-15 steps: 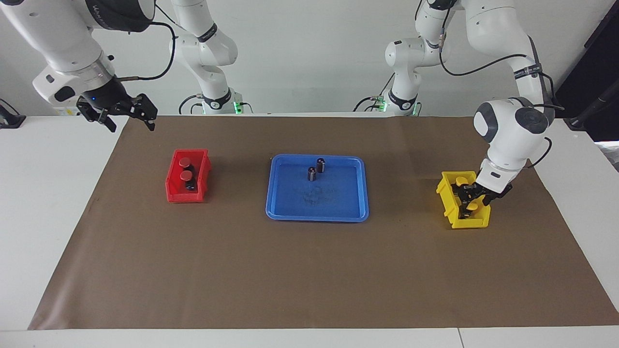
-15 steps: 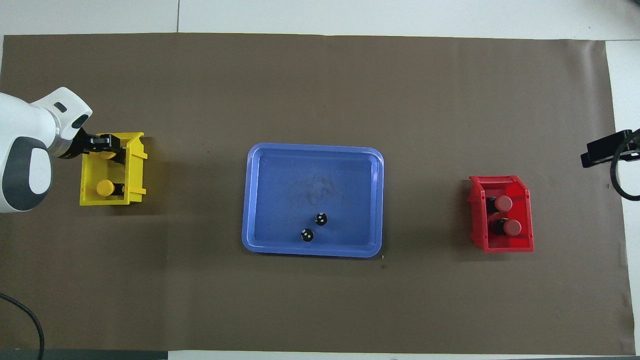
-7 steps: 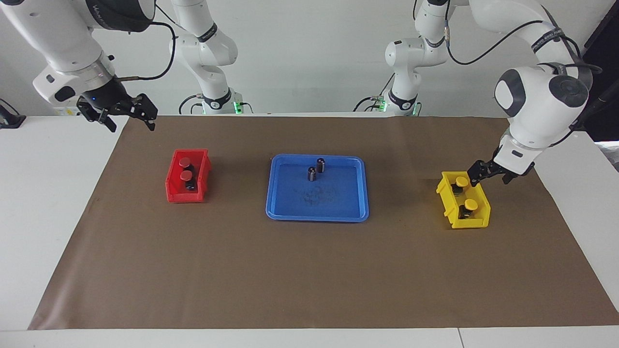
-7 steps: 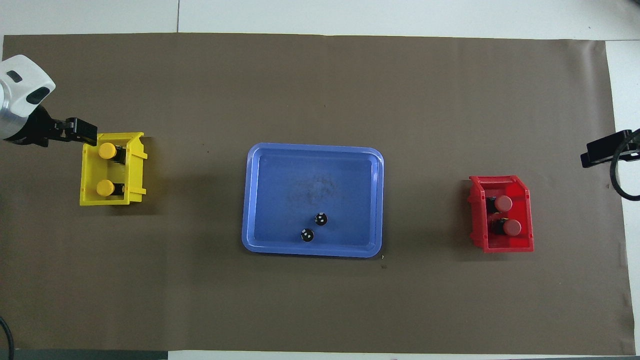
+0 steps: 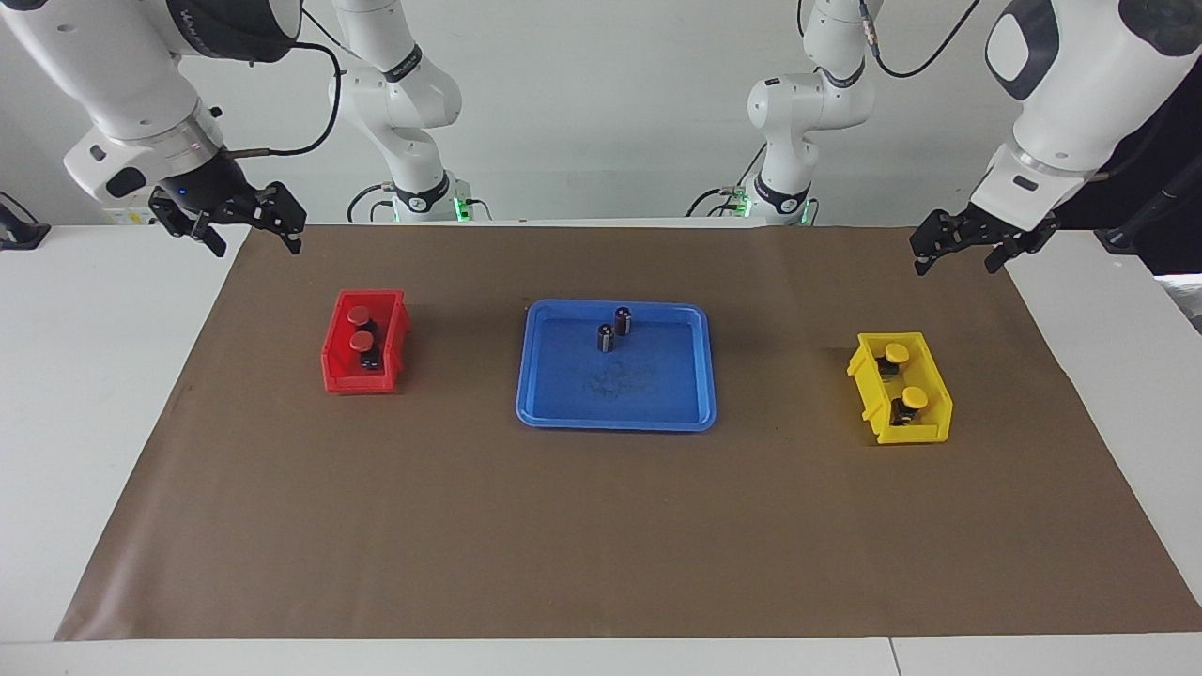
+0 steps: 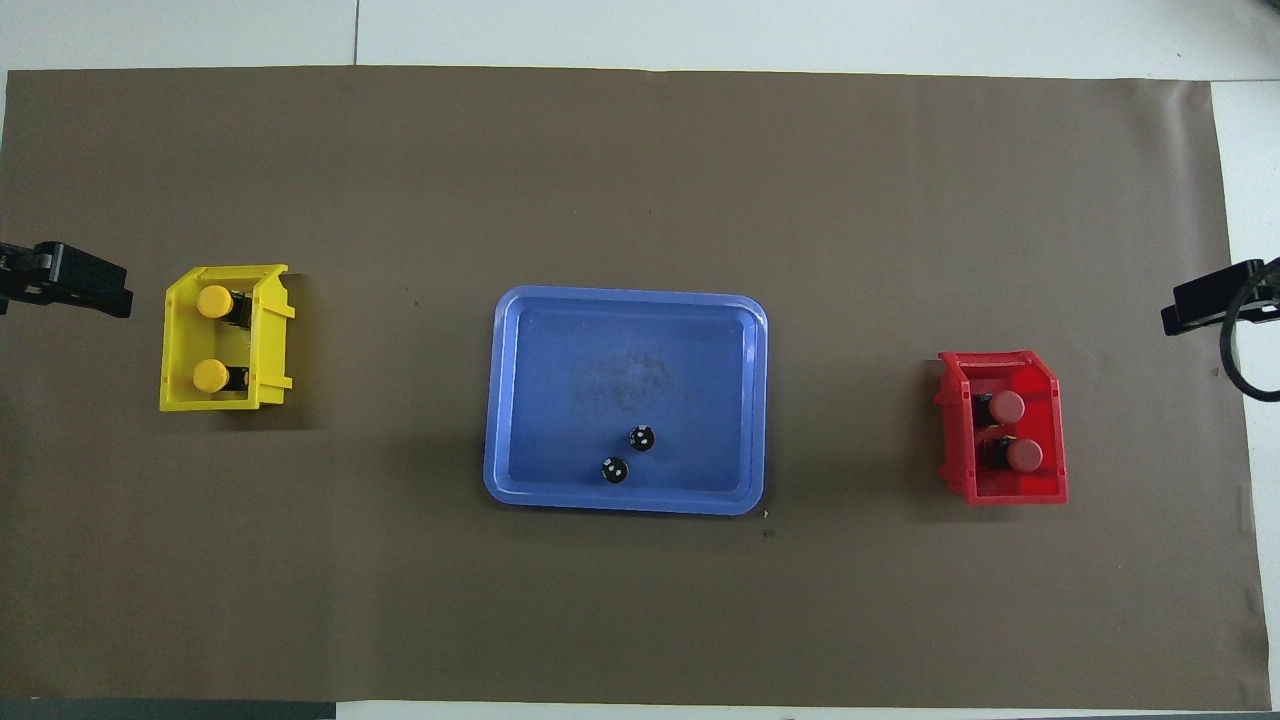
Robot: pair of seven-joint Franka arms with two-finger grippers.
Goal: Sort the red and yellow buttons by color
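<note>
1. While both arms hang raised above the counter (image 5: 94, 422), the blue tray (image 5: 535, 376) sits at the middle of the brown mat (image 5: 601, 526) and serves as the landmark for all else.
2. From the tray toward the right arm's end of the counter stands the red bin (image 5: 338, 376), well apart from the tray.
3. Both red buttons (image 5: 360, 316) lie inside that bin, one just nearer to the robots than the other, caps up; the overhead view shows them side by side too (image 6: 1006, 407).
4. From the tray toward the left arm's end stands the yellow bin (image 5: 869, 394), also well apart from the tray.
5. Both yellow buttons (image 5: 897, 352) lie inside the yellow bin, their caps clear of each other.
6. Inside the tray, in its part nearer to the robots, two dark grey cylinders (image 5: 622, 319) stand upright, close together but apart.
7. Left tool (image 5: 960, 255): jaws spread wide and holding nothing, hanging in the air over the middle of the mat's edge at the left arm's end, away from the tray and above no bin.
8. Right tool (image 5: 252, 235): jaws spread wide and holding nothing, hanging near the middle of the mat's edge at the right arm's end, away from the tray; this arm waits.
</note>
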